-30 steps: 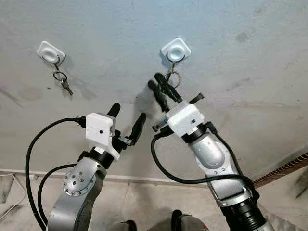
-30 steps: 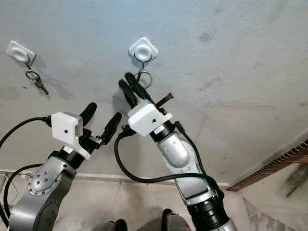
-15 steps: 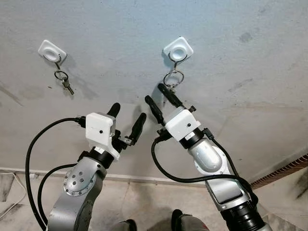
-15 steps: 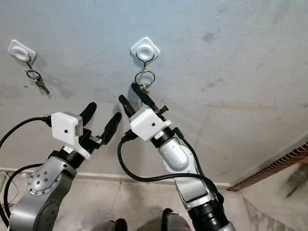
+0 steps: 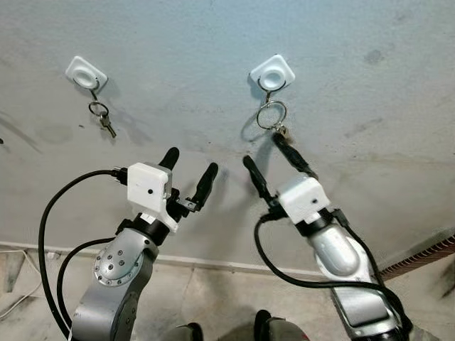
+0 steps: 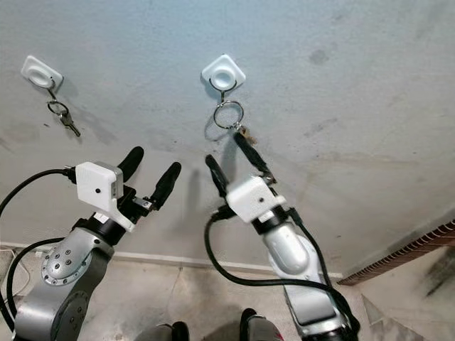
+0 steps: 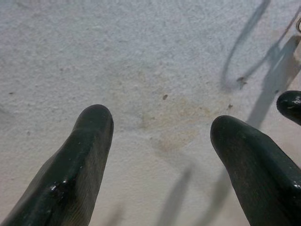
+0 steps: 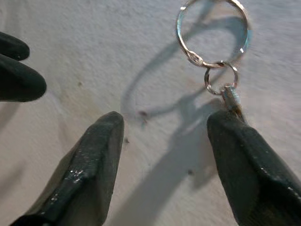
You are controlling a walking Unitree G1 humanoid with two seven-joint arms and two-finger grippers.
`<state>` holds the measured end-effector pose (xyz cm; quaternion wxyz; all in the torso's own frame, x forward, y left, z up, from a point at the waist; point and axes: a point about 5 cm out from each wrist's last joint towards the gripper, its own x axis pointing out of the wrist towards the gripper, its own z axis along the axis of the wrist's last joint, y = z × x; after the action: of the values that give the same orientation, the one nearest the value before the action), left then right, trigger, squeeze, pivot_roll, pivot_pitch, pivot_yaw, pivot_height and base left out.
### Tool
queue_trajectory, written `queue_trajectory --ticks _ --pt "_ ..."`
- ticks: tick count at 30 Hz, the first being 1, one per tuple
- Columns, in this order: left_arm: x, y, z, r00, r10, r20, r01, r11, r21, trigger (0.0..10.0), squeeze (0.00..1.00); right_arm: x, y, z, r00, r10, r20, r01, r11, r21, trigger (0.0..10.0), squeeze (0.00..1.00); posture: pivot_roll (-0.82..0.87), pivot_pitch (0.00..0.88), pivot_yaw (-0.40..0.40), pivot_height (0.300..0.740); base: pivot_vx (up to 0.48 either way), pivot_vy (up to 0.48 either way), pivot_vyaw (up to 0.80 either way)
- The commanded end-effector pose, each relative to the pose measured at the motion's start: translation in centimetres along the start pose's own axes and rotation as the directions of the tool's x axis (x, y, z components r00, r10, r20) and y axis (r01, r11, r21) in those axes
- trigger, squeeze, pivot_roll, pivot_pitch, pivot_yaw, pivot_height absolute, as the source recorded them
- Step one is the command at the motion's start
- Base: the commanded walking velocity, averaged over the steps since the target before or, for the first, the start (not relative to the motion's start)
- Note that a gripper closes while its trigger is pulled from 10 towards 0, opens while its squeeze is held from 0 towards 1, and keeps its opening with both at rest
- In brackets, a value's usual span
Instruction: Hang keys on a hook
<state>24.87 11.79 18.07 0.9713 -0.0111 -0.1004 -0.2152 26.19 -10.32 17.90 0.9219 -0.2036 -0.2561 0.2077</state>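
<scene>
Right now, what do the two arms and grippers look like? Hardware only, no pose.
Both arms are silver metal with rounded joint housings; the left shows a ring of small bolts. Each carries a white boxy wrist block and black looping cables. The left gripper and right gripper each have two long, glossy black fingers with rounded tips, seen close in the wrist views. No markings are legible.

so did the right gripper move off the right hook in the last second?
Yes. The right gripper has dropped down and away from the right hook, open, leaving the key ring hanging there; a second ago its fingers were up at the ring.
</scene>
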Motion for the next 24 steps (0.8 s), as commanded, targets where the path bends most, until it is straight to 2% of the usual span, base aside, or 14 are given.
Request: queue_trajectory --ticks 1,16,20,24 --pt "0.0 -0.1 -0.3 1.000 -0.012 -0.009 0.012 1.000 0.002 10.0 0.00 -0.3 -0.1 0.5 1.000 -0.017 0.009 0.017 1.000 0.005 10.0 1.00 -0.03 0.193 0.047 0.740 0.000 0.000 0.00" --pt "-0.3 0.4 -1.0 1.000 0.014 -0.021 -0.013 0.999 0.032 10.0 0.00 -4.0 -1.6 0.8 0.986 -0.137 -0.099 0.136 0.991 -0.016 10.0 1.00 -0.06 0.180 0.050 0.740 0.000 0.000 0.00" --pt "-0.4 0.8 -1.5 0.997 0.062 -0.047 -0.060 0.997 0.051 10.0 0.00 -4.2 -2.0 1.2 0.982 -0.157 -0.102 0.156 0.988 -0.017 10.0 1.00 -0.07 0.178 0.049 0.740 0.000 0.000 0.00" --pt "-0.7 1.3 -2.0 0.992 0.108 -0.066 -0.103 0.992 0.076 10.0 0.00 -3.6 -3.0 1.8 0.977 -0.195 -0.088 0.195 0.981 -0.008 10.0 1.00 -0.07 0.175 0.046 0.740 0.000 0.000 0.00"
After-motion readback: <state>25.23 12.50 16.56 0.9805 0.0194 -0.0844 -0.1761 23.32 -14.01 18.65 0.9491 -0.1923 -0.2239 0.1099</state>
